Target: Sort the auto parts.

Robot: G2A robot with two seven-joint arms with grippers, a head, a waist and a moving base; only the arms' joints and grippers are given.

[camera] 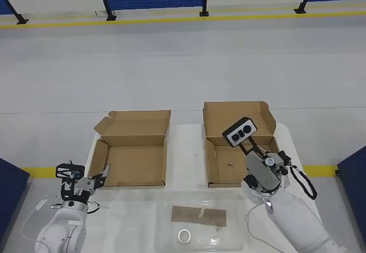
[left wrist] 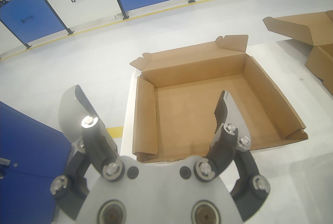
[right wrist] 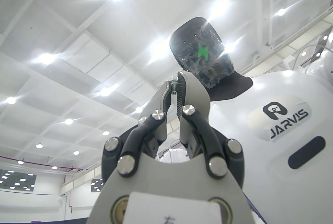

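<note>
Grippers in two poses: right gripper (right wrist: 174, 84) turned upward, left gripper (left wrist: 151, 97) low beside a box.
Our right wrist view shows what the top view hides: the upturned fingertips pinch a small threaded metal part (right wrist: 173, 88). From above we see that arm over the near corner of the right cardboard box (camera: 233, 114), where another small part (camera: 230, 162) lies. The left jaws are spread wide at the near edge of the left cardboard box (left wrist: 195, 66). A white ring (camera: 184, 236) lies in the clear tray (camera: 233, 240).
</note>
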